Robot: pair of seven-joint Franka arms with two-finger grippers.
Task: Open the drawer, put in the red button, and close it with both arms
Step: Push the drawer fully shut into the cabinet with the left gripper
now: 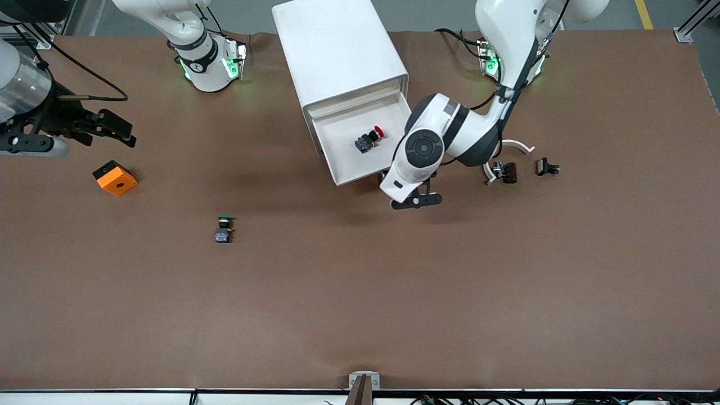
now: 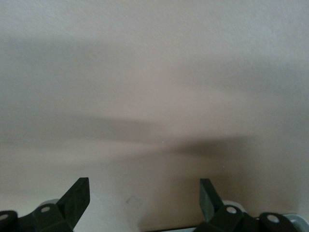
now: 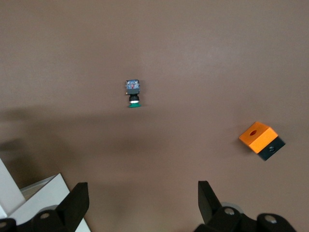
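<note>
The red button (image 1: 370,138) lies on its side inside the open white drawer (image 1: 337,126), which is pulled out of the white cabinet (image 1: 337,50). My left gripper (image 1: 400,191) is at the drawer's front panel, at its corner toward the left arm's end. It is open and empty. In the left wrist view the brown table fills the picture just past the open left gripper (image 2: 144,186). My right gripper (image 1: 128,130) moves open and empty above the table at the right arm's end, and it shows open in its wrist view (image 3: 143,189).
A green-capped button (image 1: 224,229) (image 3: 133,92) and an orange box (image 1: 115,178) (image 3: 260,140) lie on the brown table. Two small black parts (image 1: 504,171) (image 1: 547,167) and a white curved piece (image 1: 517,145) lie under the left arm. A white corner (image 3: 41,193) shows in the right wrist view.
</note>
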